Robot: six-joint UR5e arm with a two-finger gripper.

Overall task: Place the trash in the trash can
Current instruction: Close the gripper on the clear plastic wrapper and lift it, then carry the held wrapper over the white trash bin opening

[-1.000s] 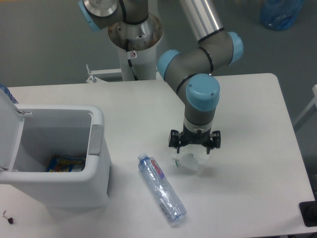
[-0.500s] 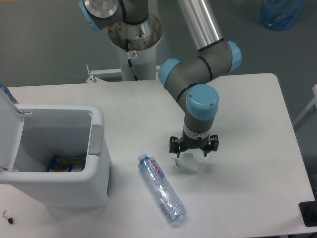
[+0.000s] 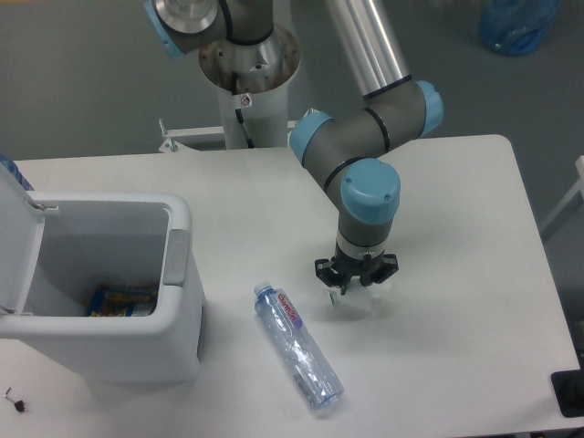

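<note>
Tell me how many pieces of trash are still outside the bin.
2: the bottle lying on the table, and the crumpled wrapper under the gripper.

fingers (image 3: 356,290) closed on wrapper (image 3: 359,301) | bottle (image 3: 298,345) on table (image 3: 456,228) | bin (image 3: 137,301) open

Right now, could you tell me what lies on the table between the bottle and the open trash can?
Nothing: in the camera view, only bare white table separates the bottle from the trash can.
</note>
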